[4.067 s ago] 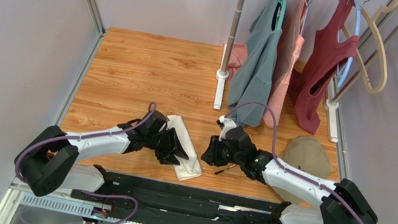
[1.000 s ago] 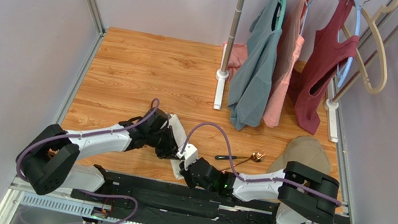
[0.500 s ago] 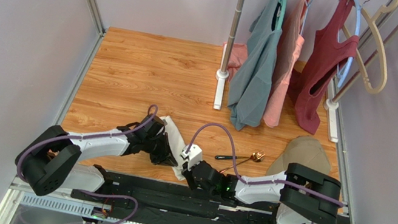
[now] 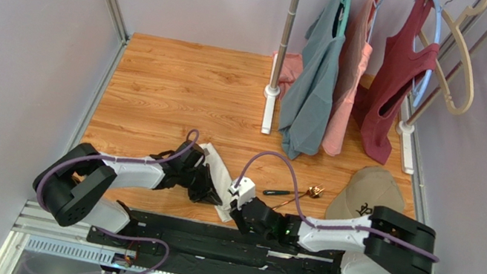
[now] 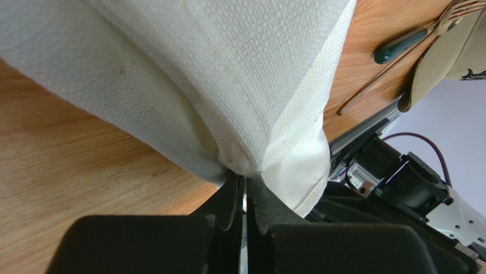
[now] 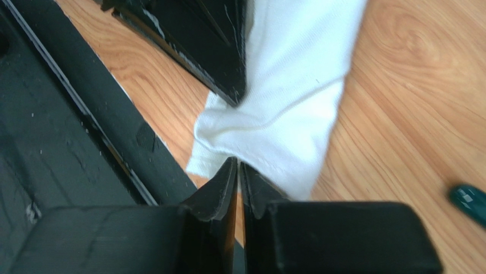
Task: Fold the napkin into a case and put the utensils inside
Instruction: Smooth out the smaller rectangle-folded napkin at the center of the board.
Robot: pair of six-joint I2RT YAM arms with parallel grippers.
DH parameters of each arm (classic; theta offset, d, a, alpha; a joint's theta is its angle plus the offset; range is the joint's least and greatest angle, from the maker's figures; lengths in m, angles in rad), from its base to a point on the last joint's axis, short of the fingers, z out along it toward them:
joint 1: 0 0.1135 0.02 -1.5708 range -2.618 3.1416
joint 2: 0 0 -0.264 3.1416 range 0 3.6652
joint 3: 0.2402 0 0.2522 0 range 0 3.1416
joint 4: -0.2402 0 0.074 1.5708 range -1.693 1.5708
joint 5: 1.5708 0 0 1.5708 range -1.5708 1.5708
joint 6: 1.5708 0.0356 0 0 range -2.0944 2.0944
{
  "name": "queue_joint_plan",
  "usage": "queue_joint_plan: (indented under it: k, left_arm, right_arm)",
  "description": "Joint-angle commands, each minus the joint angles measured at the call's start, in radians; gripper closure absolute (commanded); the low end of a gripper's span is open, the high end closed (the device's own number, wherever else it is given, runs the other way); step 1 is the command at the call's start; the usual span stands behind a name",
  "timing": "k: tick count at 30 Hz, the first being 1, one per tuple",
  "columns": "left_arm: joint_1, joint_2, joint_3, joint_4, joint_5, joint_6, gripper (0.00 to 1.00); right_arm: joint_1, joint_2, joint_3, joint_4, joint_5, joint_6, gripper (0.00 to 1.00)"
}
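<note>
The white napkin (image 4: 216, 165) lies folded into a long strip on the wooden table, slanting toward the front edge. My left gripper (image 4: 209, 190) is shut on a bunched fold along its side (image 5: 246, 170). My right gripper (image 4: 231, 209) reaches in from the right. Its jaws (image 6: 238, 164) are all but together, with their tips against the hem at the napkin's near corner (image 6: 268, 148). I cannot see any cloth caught between them. The utensils (image 4: 293, 191) lie loose to the right, with a dark green handle on one, a thin copper handle on the other, and gold heads (image 4: 314, 191).
A beige cap (image 4: 372, 194) lies right of the utensils. A clothes rack (image 4: 283, 46) with hanging garments (image 4: 316, 82) stands at the back. The black base rail (image 6: 57, 142) runs along the table's front edge, just in front of the napkin's near corner.
Four seconds ago my right gripper was over by the utensils; it has come to the napkin's near end and shifted slightly right over the last second. My left gripper stays clamped on the napkin.
</note>
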Motion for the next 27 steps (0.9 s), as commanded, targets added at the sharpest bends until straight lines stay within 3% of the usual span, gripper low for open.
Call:
queue_joint_plan:
  k: [1,6,14,19,27]
  left_arm:
    - [-0.003,0.017,-0.033,-0.019,-0.06,0.008,1.0]
    - [-0.003,0.017,-0.027,-0.027,-0.069,0.009,1.0]
    - [-0.003,0.02,-0.018,-0.029,-0.066,0.008,1.0]
    - [-0.004,0.011,-0.024,-0.022,-0.069,0.001,1.0]
    - [-0.004,0.012,-0.019,-0.001,-0.066,0.0,1.0]
  right_arm:
    - [0.003,-0.211,-0.039,-0.189,0.019,0.025,0.87]
    - [-0.029,-0.339,0.019,-0.309,0.02,-0.004,0.82]
    - [-0.15,-0.156,0.159,-0.218,-0.154,-0.042,0.92]
    - [-0.153,-0.06,0.15,-0.137,-0.202,-0.033,0.97]
    - [-0.13,0.009,0.004,-0.028,-0.256,0.042,0.99]
